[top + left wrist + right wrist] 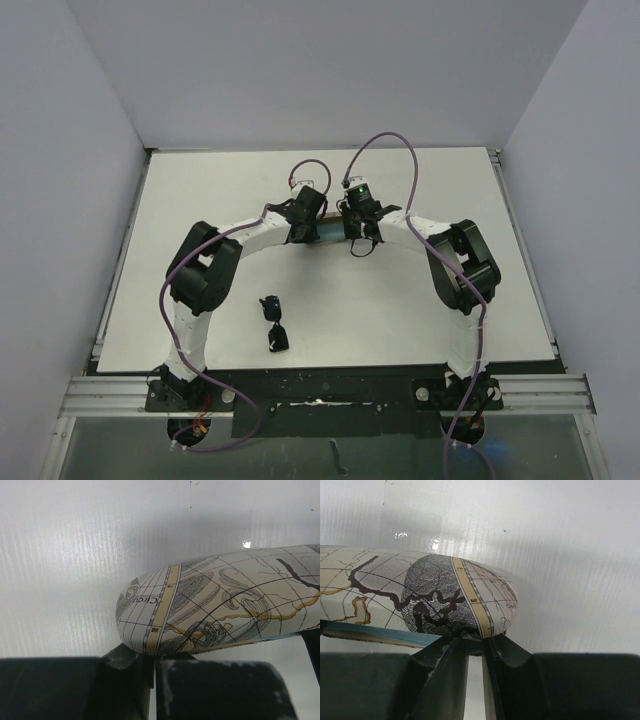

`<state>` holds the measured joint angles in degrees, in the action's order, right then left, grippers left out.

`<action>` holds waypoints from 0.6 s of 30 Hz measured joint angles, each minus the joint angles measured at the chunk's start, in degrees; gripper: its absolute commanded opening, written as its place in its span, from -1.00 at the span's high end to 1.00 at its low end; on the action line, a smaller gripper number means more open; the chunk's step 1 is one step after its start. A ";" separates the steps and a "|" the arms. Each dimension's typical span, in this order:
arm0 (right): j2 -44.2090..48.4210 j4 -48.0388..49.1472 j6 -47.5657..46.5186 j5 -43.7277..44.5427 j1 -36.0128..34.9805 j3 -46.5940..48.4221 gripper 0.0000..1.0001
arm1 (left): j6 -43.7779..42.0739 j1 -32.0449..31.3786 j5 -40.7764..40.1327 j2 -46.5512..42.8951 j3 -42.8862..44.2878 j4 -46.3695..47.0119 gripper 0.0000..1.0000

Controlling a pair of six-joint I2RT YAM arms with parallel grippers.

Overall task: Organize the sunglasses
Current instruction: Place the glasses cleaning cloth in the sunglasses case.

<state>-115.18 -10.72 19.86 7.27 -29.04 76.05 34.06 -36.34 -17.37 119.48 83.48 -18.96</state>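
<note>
The black sunglasses [273, 322] lie on the white table in front of the left arm, away from both grippers. The oval map-patterned case [225, 605] sits at mid-table between the two grippers. My left gripper [154, 657] is shut on the lower edge of the case's left end. My right gripper [476, 647] is shut on the lower edge of its right end [420, 595]. A light blue strip [380, 636] shows under the case's upper shell. In the top view the grippers [305, 230] [355, 230] hide most of the case.
The white table [450, 190] has raised edges left and right and grey walls around it. A bit of light blue [328, 233] shows between the two grippers. The arm bases stand on a black rail at the near edge.
</note>
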 measured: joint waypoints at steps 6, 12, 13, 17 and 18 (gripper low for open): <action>0.00 0.02 0.00 -0.35 -0.02 0.00 0.48 | 0.00 0.00 -0.02 0.00 0.00 0.02 1.00; 0.00 0.22 0.00 -0.44 -0.37 0.00 0.45 | 0.00 -0.07 -0.24 -0.02 0.00 0.02 0.90; 0.00 0.22 0.00 -0.44 -0.37 0.00 0.45 | -0.02 -0.11 -0.37 -0.02 0.00 0.00 0.86; 0.00 0.22 0.00 -0.44 -0.37 0.00 0.44 | -0.04 -0.42 -0.83 -0.02 0.00 0.00 0.71; 0.00 0.22 0.00 -0.44 -0.37 0.00 0.44 | -0.09 -0.55 -1.05 -0.07 0.00 0.00 0.70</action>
<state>-115.18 -10.50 19.86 6.83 -29.41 76.05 33.98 -36.88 -18.41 119.42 83.48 -18.96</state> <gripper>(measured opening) 0.275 0.124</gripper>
